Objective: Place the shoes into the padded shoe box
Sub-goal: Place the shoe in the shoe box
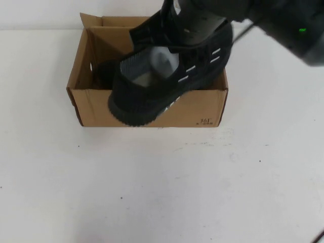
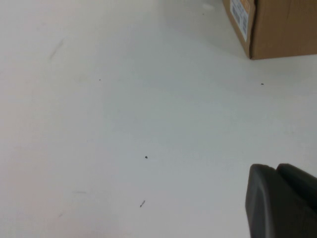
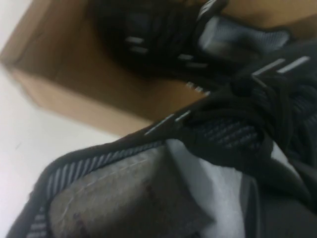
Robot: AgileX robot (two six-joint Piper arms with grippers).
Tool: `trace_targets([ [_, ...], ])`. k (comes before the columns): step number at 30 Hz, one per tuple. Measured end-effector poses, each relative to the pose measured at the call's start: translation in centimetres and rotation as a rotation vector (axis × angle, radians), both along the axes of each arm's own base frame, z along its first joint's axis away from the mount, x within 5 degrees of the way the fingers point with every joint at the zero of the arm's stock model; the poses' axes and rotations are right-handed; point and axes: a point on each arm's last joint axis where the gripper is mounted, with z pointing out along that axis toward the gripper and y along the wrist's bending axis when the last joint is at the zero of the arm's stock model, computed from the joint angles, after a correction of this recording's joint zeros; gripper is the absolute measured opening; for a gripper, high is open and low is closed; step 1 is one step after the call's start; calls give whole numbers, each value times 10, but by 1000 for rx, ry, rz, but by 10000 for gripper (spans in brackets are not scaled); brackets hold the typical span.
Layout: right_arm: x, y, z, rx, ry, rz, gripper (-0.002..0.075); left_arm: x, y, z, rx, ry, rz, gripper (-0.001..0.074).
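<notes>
Shoes, pair, black knit with white dash marks and grey lining. First shoe is held tilted over the padded shoe box, its ridged-sole end hanging out past the box's front wall and down across that wall's outer face, its other end raised toward the box's far right corner. Second shoe lies inside the box, on the floor of the left portion; only a dark part of it shows in the high view.

Padded shoe box: brown corrugated cardboard, open at top, flaps standing up at the far side, small dark print on the front wall's lower right corner. Stands on the white table.

Right gripper: above the box's far right part, closed on the raised shoe around its opening and laces.

Left gripper: low over bare table, well apart from the box; whether its fingers are spread or closed cannot be told.
</notes>
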Motion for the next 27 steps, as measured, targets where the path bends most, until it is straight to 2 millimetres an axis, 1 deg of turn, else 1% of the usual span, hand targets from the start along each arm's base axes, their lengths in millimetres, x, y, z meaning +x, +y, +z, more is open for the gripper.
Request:
trace_targets([
  [4, 23, -2, -4, 27, -24, -70, -5, 0, 0, 0, 0, 0, 0, -3],
  [7, 40, -8, -6, 65, -29, -129, -5, 0, 0, 0, 0, 0, 0, -3],
  [13, 64, -16, -11, 172, -34, -240, -3, 0, 0, 0, 0, 0, 0, -3],
  [17, 69, -20, -10, 194, -42, -263, -3, 0, 0, 0, 0, 0, 0, -3],
  [24, 68, -18, -12, 211, -21, -252, -3, 0, 0, 0, 0, 0, 0, -3],
  [27, 67, -16, -13, 244, 0, -251, -3, 0, 0, 0, 0, 0, 0, -3],
])
